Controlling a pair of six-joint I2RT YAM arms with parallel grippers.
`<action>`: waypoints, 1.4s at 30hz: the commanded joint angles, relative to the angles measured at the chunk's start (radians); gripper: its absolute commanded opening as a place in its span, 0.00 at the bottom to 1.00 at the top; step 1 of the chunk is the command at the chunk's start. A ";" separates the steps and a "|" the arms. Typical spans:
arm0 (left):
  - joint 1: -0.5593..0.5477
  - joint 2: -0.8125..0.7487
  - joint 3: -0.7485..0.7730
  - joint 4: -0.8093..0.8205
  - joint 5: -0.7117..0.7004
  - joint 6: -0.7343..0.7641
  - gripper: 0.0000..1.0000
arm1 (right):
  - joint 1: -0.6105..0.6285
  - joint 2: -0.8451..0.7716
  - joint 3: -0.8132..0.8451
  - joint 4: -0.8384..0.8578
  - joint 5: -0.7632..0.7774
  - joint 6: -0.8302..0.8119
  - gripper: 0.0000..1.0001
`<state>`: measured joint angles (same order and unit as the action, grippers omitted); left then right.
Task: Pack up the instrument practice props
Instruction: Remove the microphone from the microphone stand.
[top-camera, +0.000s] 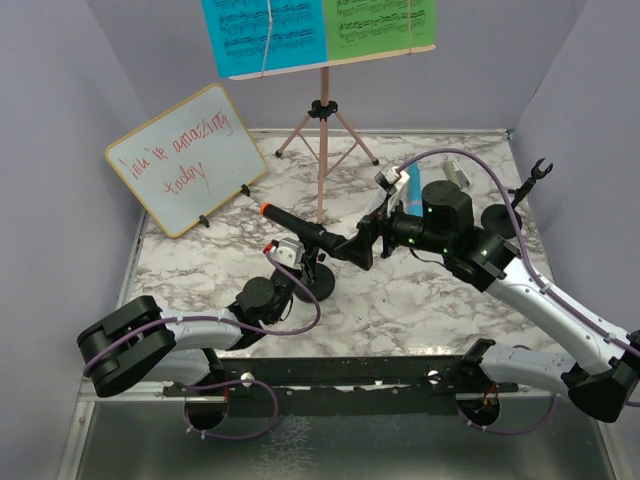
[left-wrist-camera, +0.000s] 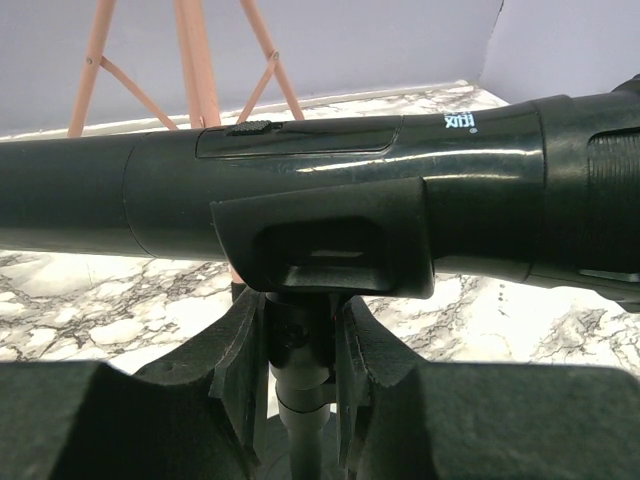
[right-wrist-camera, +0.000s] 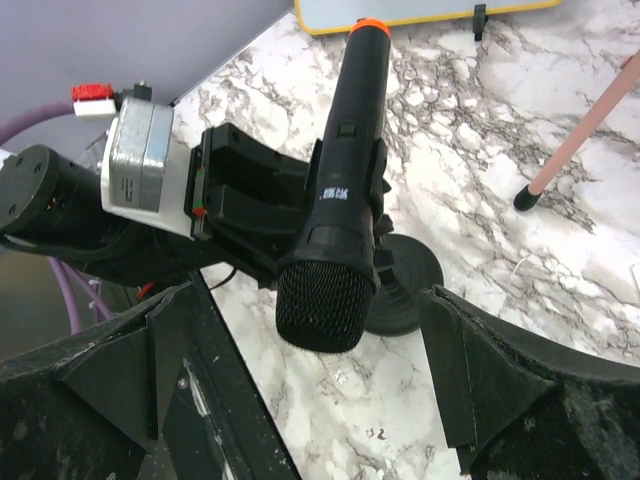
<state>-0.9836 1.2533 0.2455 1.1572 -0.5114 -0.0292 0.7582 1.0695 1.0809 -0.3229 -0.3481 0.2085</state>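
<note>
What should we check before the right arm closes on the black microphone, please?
1. Right gripper jaws open wide: ok.
2. Black microphone head lies beyond those jaws, untouched: ok.
3. Microphone seated in the clip of the mic holder: ok.
4. Left gripper jaws clamped on the holder's stem, steadying it: ok.
5. Pink stand leg apart from the right arm: ok.
6. Blue microphone seating, mostly hidden behind the right arm: cannot tell.
</note>
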 joint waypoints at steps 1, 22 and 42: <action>0.002 0.014 -0.017 -0.074 0.026 -0.027 0.00 | 0.004 0.061 0.063 -0.021 -0.018 -0.025 1.00; 0.002 0.005 -0.021 -0.077 0.007 -0.025 0.00 | 0.001 0.334 0.243 -0.146 -0.056 -0.063 0.75; 0.015 -0.024 -0.035 -0.084 -0.059 -0.051 0.00 | 0.001 0.333 0.196 -0.429 0.044 -0.201 0.50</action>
<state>-0.9840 1.2419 0.2443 1.1339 -0.4976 -0.0132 0.7605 1.4006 1.3075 -0.5350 -0.4110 0.0757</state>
